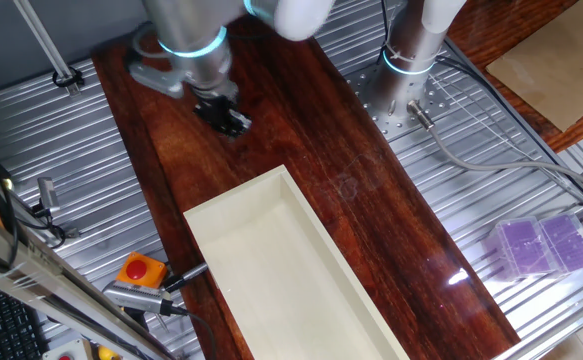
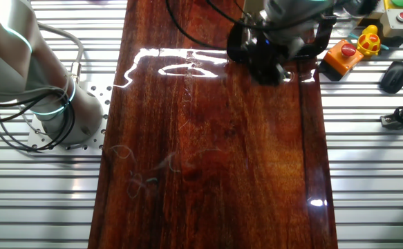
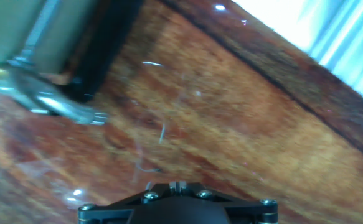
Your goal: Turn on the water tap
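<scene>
In the hand view a chrome tap lever sticks out to the right from a black clamp body at the upper left, blurred. My gripper sits at the bottom edge, its two fingertips pressed together with nothing between them, well to the right of and below the lever tip. In one fixed view the gripper hangs well above the dark wooden table near its far end. In the other fixed view the gripper is at the top right. The tap can't be made out in either fixed view.
A long cream tray lies on the near half of the table. An orange stop button and a purple box sit on the metal side rails. A second arm's base stands beside the table.
</scene>
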`<action>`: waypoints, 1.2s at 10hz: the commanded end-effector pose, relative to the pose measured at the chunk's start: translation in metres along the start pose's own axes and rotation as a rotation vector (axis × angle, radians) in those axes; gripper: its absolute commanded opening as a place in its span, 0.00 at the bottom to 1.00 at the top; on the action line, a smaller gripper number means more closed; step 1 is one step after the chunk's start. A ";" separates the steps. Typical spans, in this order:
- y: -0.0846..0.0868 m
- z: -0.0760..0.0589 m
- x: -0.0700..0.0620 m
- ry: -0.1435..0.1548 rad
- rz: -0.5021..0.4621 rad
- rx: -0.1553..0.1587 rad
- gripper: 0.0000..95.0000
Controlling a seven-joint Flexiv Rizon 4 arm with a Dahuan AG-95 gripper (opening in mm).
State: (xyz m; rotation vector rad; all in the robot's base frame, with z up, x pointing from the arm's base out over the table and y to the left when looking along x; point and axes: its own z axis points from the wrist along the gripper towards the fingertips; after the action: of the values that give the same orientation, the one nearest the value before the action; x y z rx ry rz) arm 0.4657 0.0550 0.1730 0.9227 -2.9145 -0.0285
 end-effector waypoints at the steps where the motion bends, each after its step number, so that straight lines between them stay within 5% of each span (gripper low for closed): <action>1: 0.022 -0.002 -0.005 -0.006 0.125 -0.001 0.00; 3: 0.022 -0.002 -0.005 -0.030 0.109 0.007 0.00; 6: 0.022 -0.002 -0.005 -0.015 0.092 -0.004 0.00; 8: 0.016 -0.006 -0.005 -0.033 0.115 -0.020 0.00; 12: 0.039 -0.014 -0.027 -0.036 0.224 -0.025 0.00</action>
State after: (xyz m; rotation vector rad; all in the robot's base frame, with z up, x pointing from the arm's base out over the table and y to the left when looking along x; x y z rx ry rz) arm 0.4682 0.0999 0.1853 0.6618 -2.9989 -0.1006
